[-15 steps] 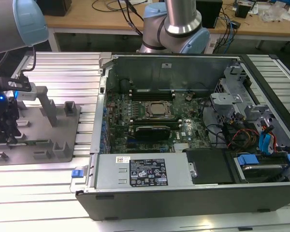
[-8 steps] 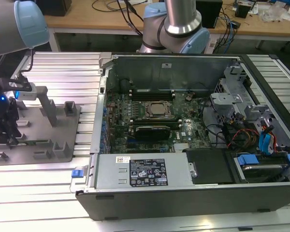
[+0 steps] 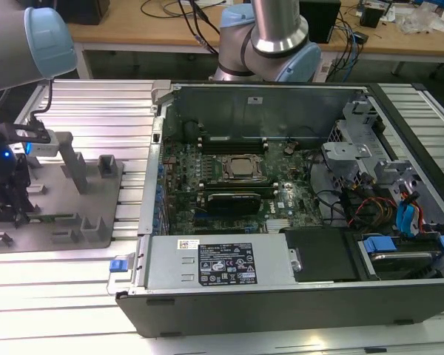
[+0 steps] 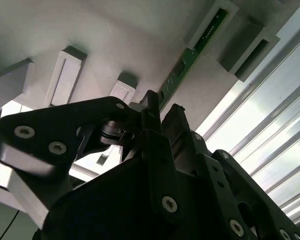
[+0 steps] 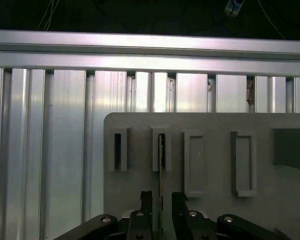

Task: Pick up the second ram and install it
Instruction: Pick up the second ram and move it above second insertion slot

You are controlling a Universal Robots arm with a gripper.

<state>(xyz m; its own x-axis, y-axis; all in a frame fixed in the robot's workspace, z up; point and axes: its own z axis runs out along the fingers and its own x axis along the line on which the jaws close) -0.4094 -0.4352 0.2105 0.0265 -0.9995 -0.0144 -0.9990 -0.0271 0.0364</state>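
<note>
In the exterior view the arm [image 3: 18,41] reaches across from its base behind the open computer case [image 3: 281,307] to the exterior view's left. There its wrist turns downward, so the black pincer [image 3: 1,211] hangs low over the grey fixture plate [image 3: 59,194] lying on the ribbed aluminium surface [image 3: 96,103]. In the first wrist view the pincer [image 5: 162,196] points straight down at the plate, and the second ram [image 5: 161,160] stands on edge in one of the plate's narrow slots, seen as a thin line running between the two fingers [image 5: 147,200]. The fingers are spread, one on each side of the stick, with a sliver of space showing on both sides, so they straddle it without pinching it. The second wrist view shows the same from a slant: the green board [image 4: 192,57] runs from its holder toward the gap at the pincer's tips [image 4: 164,106]. On the case's metal cover sit a white sticker [image 3: 188,244] and a black label [image 3: 228,264]; their print cannot be made out.
</note>
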